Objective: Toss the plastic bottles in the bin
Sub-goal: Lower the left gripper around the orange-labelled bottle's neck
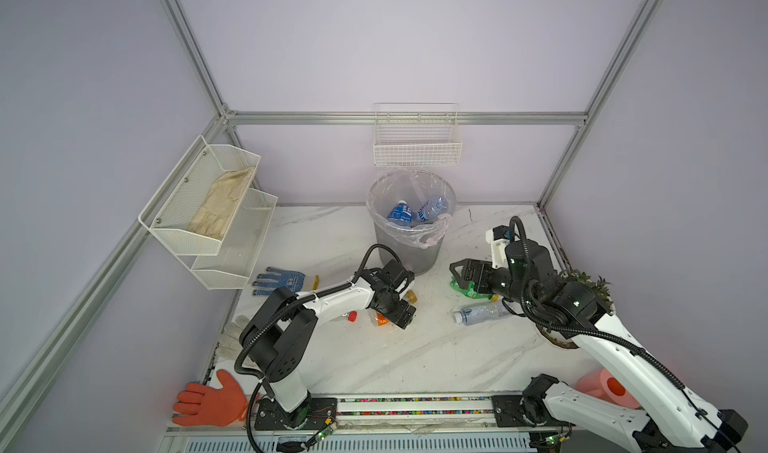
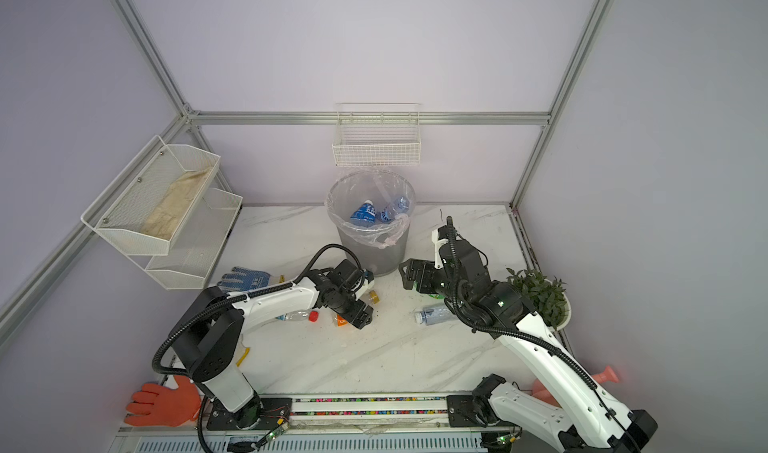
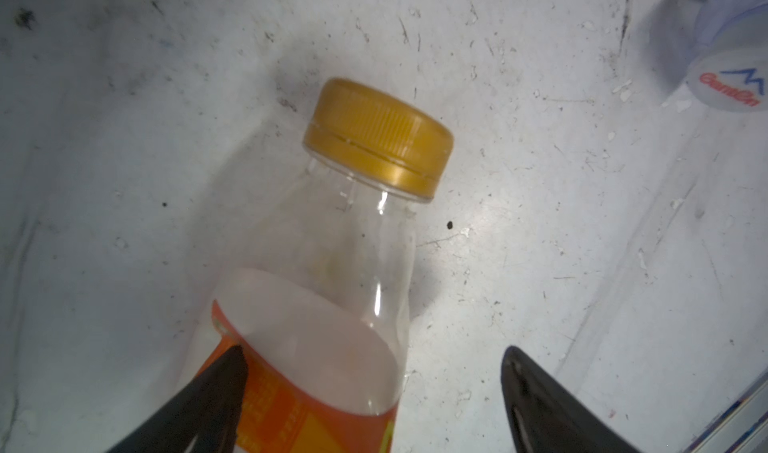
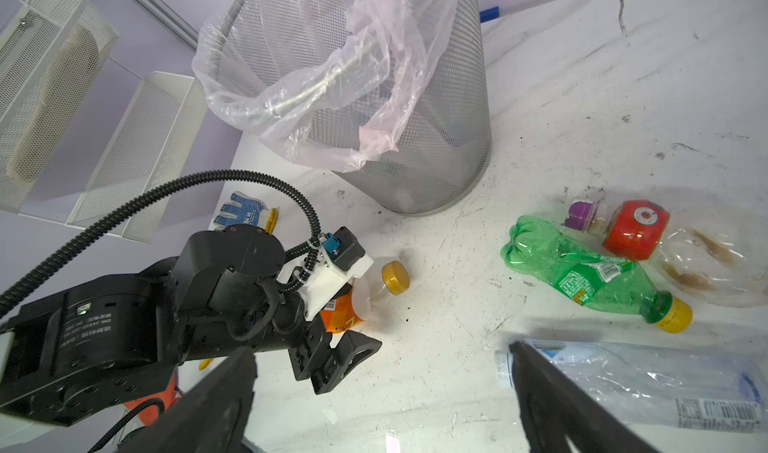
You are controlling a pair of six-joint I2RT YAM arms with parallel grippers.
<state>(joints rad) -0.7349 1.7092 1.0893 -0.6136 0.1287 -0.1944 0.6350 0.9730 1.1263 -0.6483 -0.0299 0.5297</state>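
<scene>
My left gripper (image 3: 374, 352) stands wide open astride the orange-labelled bottle (image 3: 332, 272), which lies on its side on the table (image 3: 540, 222) near the bin (image 1: 409, 249), one finger (image 3: 208, 397) by its label, the other well clear. It looks empty, light and thin-walled, so I judge it may slip or buckle; I'd close gently across the labelled body, not the gold cap (image 3: 376, 139). My right gripper (image 4: 382, 349) hangs wide open, empty, high above the table

Grey metal-mesh bin (image 1: 419, 255): upright, 12 o'clock, two blue-labelled plastic bottles (image 1: 400, 215) inside | gold-capped clear bottle (image 3: 357, 264): lying, bin's 6 o'clock
</scene>
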